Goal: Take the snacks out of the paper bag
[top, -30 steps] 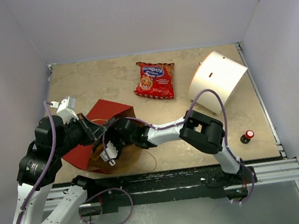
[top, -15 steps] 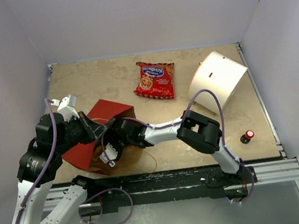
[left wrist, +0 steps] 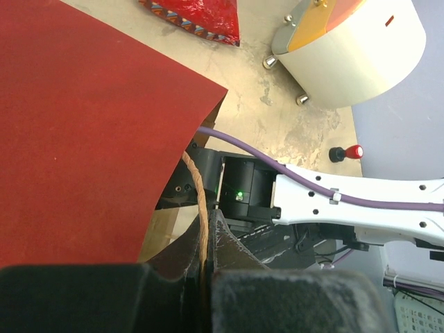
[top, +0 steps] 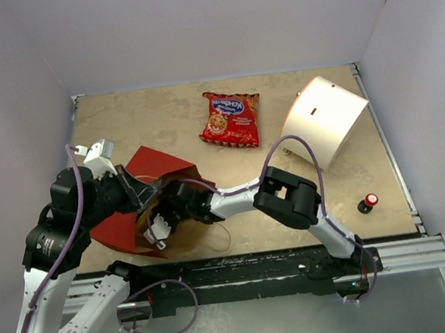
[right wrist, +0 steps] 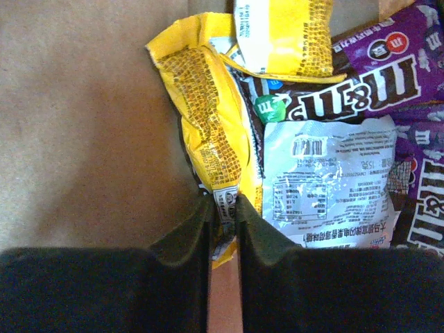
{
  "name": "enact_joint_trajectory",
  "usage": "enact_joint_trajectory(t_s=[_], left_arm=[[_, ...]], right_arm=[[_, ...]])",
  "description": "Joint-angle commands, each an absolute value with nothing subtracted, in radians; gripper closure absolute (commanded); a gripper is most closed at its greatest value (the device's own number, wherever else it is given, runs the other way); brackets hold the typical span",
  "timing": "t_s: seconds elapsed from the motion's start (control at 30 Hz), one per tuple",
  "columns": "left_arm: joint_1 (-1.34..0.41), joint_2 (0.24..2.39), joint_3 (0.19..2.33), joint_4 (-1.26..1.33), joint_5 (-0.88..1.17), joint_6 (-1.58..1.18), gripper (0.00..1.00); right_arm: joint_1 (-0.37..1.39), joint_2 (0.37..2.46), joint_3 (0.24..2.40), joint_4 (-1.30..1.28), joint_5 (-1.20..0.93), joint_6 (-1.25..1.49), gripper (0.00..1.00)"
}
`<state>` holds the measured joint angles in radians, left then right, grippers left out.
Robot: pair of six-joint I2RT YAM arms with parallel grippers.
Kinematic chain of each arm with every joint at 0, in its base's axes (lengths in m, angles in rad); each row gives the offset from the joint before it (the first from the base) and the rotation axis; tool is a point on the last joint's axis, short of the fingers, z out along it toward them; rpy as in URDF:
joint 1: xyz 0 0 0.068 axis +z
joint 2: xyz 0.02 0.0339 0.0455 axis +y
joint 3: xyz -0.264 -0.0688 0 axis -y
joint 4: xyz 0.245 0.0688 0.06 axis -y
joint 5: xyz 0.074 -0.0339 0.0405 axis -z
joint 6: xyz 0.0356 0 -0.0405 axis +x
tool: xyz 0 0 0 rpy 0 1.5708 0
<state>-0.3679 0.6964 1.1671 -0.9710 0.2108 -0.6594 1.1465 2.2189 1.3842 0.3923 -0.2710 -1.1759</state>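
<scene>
Right gripper sits inside the paper bag, its fingers pinched together on the yellow edge of the candy packet. A silver foil pack overlaps that packet, so a slow, straight pull back through the mouth seems wise. Left gripper is clamped on the bag's handle, bracing it. The cookie bag lies out on the table.
</scene>
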Motion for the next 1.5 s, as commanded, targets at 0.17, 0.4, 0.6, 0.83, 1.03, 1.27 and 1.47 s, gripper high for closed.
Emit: enact_joint_trajectory(t_s=[0.17,0.4,0.6,0.83,1.03,1.27,1.47], left_arm=[[-0.37,0.696,1.215,-0.965,0.141,-0.581,1.0],[-0.371,0.679,1.19,-0.955,0.129,-0.532,1.0],[-0.37,0.678,1.171,-0.917,0.121,-0.508,1.0],[-0.37,0.717,1.158,-0.883,0.123,-0.489,1.0],[-0.37,0.731,1.126,-0.85,0.126,-0.492,1.0],[-0.371,0.753,1.134,-0.859,0.1,-0.484,1.0],[-0.37,0.749,1.144,-0.876,0.086,-0.485,1.0]], right_arm=[[1.146,2.014,1.329,0.385,-0.219,-1.14,0.89],[1.152,1.799,1.21,0.306,-0.196,-1.048,0.93],[1.164,1.595,1.094,0.229,-0.186,-0.906,0.98],[1.175,1.326,0.998,0.08,-0.113,-0.764,1.0],[1.175,1.091,0.941,-0.1,-0.044,-0.656,1.0],[1.17,0.871,0.812,-0.149,0.232,-0.481,1.0],[1.018,0.846,0.657,-0.066,0.27,-0.535,1.0]])
